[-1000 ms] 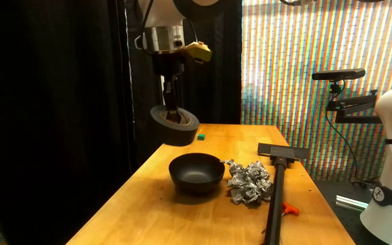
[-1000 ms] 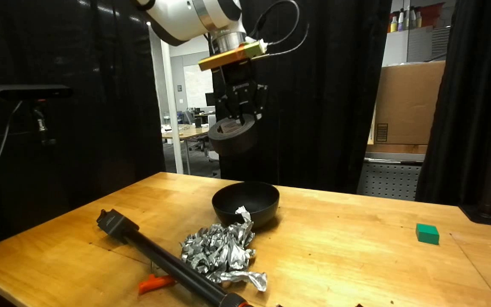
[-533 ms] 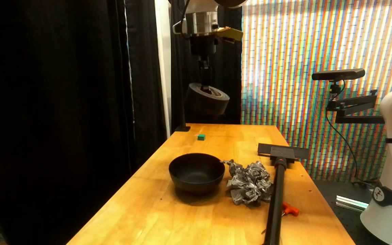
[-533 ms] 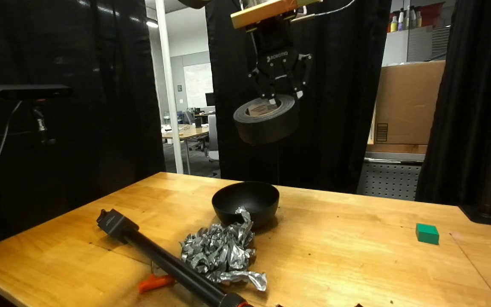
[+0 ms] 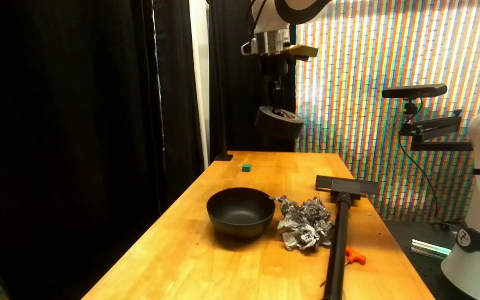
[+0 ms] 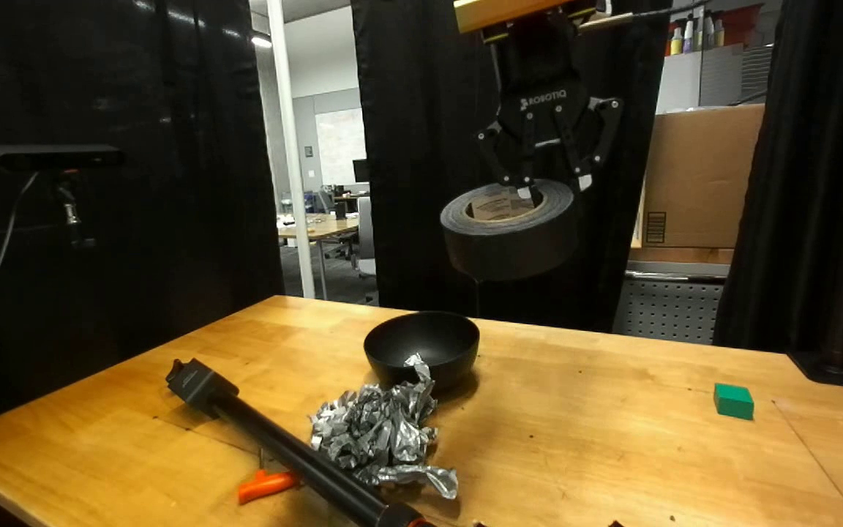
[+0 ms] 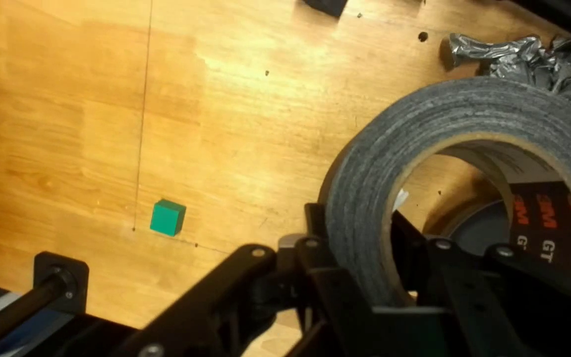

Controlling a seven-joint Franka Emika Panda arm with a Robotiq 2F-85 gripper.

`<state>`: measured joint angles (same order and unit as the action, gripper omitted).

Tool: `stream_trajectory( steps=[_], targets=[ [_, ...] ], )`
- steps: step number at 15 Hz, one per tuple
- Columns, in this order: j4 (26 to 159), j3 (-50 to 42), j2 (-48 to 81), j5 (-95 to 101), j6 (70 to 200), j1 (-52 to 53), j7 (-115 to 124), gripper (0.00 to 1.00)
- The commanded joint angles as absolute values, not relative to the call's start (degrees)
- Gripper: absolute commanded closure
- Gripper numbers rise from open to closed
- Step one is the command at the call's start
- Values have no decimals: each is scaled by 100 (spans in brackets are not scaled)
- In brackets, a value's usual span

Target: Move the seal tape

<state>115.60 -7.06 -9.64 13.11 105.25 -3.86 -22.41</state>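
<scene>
The seal tape is a wide grey ring. It hangs tilted in the air above the table in both exterior views [image 5: 278, 128] [image 6: 513, 249] and fills the right of the wrist view [image 7: 414, 124]. My gripper [image 6: 555, 187] is shut on the tape's wall, one finger inside the core and one outside, as the wrist view [image 7: 357, 223] shows. The gripper is dark and small in an exterior view [image 5: 278, 109]. The tape is well above the table and touches nothing else that I can see. The inner fingertip is partly hidden by the tape wall.
A black bowl [image 5: 240, 212] stands on the table beside a crumpled foil lump [image 6: 377, 432]. A long black pole tool [image 6: 282, 439] lies beside the foil, with an orange-handled tool [image 5: 355, 255] near it. A green block [image 7: 166, 218] lies near a post base [image 6: 835, 369].
My gripper has carried the tape away from above the bowl's side, rightward in both exterior views, toward the green block's end. It rose first and then sank slightly. The table objects have not moved.
</scene>
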Motion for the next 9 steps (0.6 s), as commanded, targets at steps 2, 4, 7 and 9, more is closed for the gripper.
stream_trajectory(
  steps=[2,4,7,9],
  targets=[
    [11849,-910,-1081,1071,10753,-513,-2552,92],
    [11888,-959,-963,1062,10826,-539,-2619,92],
    [11892,-984,-792,1004,10901,-547,-2743,92],
    [11831,-955,-586,989,10938,-541,-2781,92]
  ],
)
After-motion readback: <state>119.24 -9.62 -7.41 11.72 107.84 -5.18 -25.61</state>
